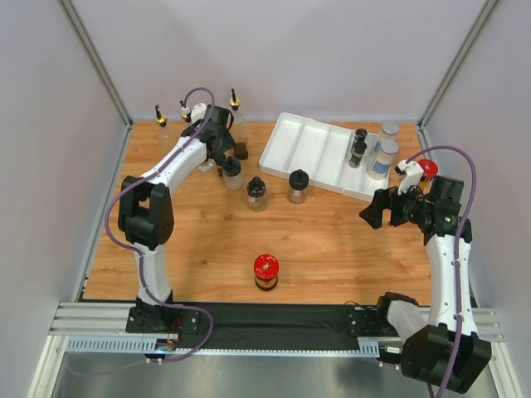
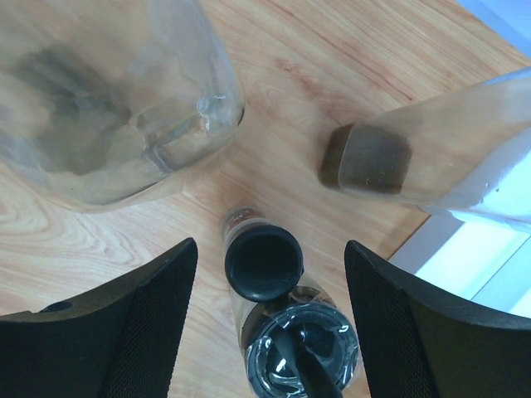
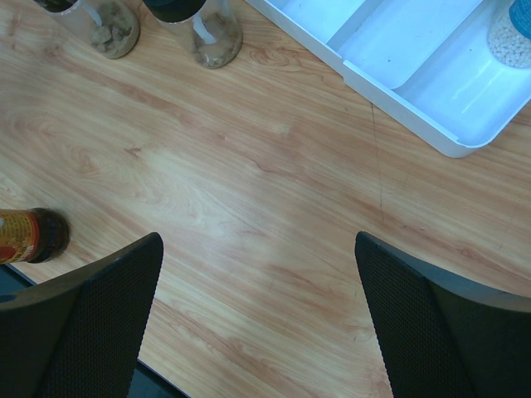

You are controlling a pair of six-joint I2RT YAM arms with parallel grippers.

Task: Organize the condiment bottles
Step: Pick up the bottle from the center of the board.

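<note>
Glass crowds the far-left corner of the wooden desk [image 1: 348,249], where tall clear bottles [image 1: 160,123] with pourer spouts stand upright. Among them hangs the left tool [image 2: 270,249], its fingers [image 2: 137,323] spread wide and gripping nothing. A small black-capped jar [image 2: 261,265] stands between them, clear of both, with two bottle bases just beyond it. To the right, two loose jars [image 1: 256,194] with black caps stand side by side on bare wood. Near the front edge, mid-desk, a red-lidded jar [image 1: 265,272] stands alone, well apart from the rest. Further right and back lies a white tray [image 1: 303,141], set at a slant. A pair of black-capped jars [image 1: 358,146] sits in one of its right-hand compartments, and a silver-lidded shaker [image 1: 382,159] in the end one, with a second shaker [image 1: 390,130] just behind it. The right tool [image 3: 257,239] hovers over bare wood off the tray's near corner, spread wide and empty. Just behind that arm's wrist shows another red lid [image 1: 427,169].
</note>
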